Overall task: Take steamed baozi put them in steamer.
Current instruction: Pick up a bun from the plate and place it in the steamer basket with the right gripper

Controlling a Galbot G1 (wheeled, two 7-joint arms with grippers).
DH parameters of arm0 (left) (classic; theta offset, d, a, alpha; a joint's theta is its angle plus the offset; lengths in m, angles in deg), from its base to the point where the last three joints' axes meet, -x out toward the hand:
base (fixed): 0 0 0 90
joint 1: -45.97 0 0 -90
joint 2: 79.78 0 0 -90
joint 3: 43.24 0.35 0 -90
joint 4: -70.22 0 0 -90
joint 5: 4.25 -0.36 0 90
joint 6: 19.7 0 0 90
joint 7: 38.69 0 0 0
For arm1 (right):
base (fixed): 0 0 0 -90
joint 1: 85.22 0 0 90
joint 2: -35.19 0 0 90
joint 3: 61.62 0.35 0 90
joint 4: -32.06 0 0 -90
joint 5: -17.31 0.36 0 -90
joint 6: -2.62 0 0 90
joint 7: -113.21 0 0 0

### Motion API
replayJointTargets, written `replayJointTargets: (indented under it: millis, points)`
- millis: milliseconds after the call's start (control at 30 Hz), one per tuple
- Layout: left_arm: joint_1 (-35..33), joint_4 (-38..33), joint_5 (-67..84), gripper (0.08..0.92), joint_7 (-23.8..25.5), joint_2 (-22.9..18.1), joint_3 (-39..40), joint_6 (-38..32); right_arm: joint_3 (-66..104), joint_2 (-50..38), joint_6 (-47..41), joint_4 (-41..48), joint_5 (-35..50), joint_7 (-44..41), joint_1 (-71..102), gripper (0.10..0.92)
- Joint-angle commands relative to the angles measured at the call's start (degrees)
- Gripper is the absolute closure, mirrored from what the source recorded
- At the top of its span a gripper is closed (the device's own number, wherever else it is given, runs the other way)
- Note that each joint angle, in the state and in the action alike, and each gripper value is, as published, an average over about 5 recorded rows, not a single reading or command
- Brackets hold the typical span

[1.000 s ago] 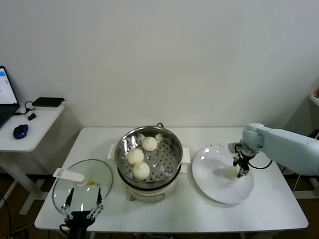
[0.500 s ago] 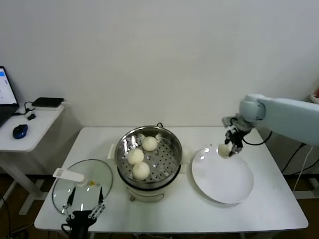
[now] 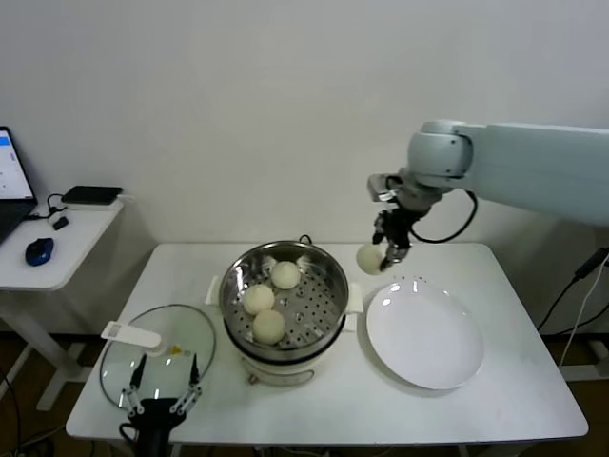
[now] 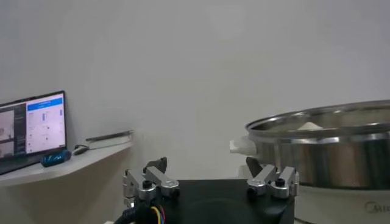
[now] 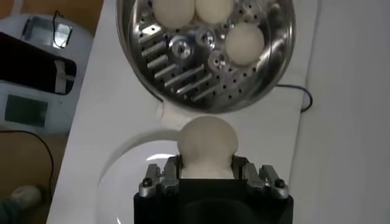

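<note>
Below and to the left of the right gripper (image 3: 388, 249), as the head view shows it, the steamer (image 3: 285, 295) is sitting on the white table (image 3: 495, 400), and that offset is the relation the coming move seems to turn on: the gripper is hanging in the air just outside the pot's right rim, above the gap between the pot and the white plate (image 3: 425, 335), so the load has to travel leftward over the rim before it can go down. Three baozi (image 3: 269, 327) are already lying on the perforated tray, bunched toward the side of the tray farther from the gripper, and the stretch of tray nearest the gripper is looking bare, which I judge to be the natural landing place. Directly beneath the gripper, the plate is carrying nothing. Between the gripper's jaws a fourth baozi (image 5: 206, 145) is being pinched, the jaws pressing in on both of its flanks and the bun bulging out beyond them; being round, it has no long axis to line up. Far off from the gripper, across the pot, the glass lid (image 3: 157, 350) is resting on the table, and the left gripper (image 3: 159, 403) is waiting low at the table's near edge beside that lid, jaws spread and holding nothing, clearly the farther arm from the carried bun.
</note>
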Motion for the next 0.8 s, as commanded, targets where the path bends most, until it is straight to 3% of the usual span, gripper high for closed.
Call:
replayJointTargets:
  millis: [33, 800]
  points:
    - [0.23, -0.01, 0.01, 0.177, 0.17, -2.80, -0.42, 0.22, 4.36, 9.65, -5.56, -1.96, 1.94, 4.39, 4.68, 0.474]
    - [0.36, 0.55, 0.14, 0.177, 0.15, -2.80, -1.20, 0.06, 9.07, 13.71, -7.88, 6.63, -10.57, 8.98, 23.99, 0.472]
